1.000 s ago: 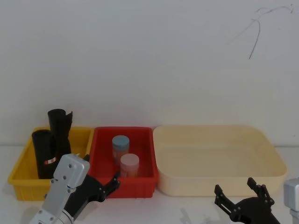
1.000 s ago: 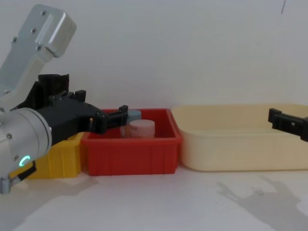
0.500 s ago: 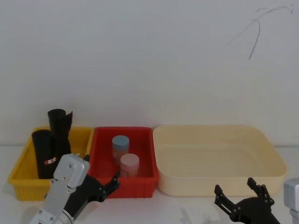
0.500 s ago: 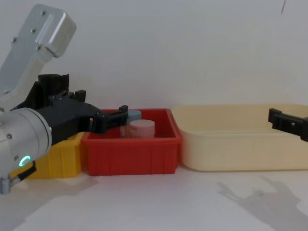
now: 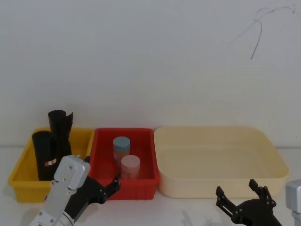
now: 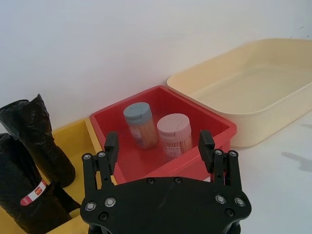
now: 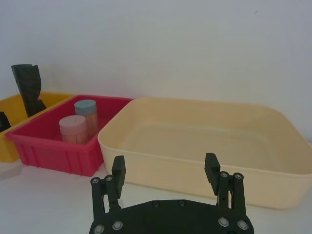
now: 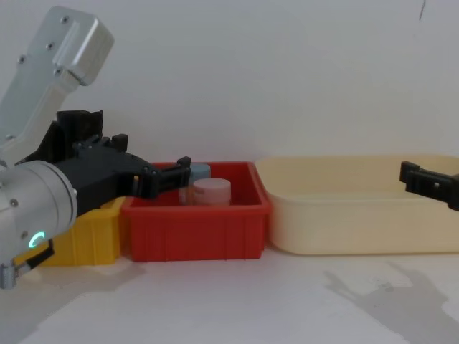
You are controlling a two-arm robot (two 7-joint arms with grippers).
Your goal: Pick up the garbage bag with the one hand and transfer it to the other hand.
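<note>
**Bag upright in yellow bin, both end effectors empty**

Garbage bag, the roll with the red-and-white band, stands on end in the yellow bin. It is just in front of the unlabelled black roll and looks to be touching it. Standing upright leaves its sides free, so fingers could close across its width.

The left end effector hovers low over the desk in front of the seam between the yellow bin and the red bin. Its fingers are spread wide and hold nothing. It points towards the two jars rather than the bag, so I judge it has yet to swing across to the labelled roll. That spread should clear the roll, though the neighbouring roll leaves little room behind it.

The right end effector waits in front of the cream tray, also wide and empty. It is probably kept clear there, ready to receive the handover.
</note>
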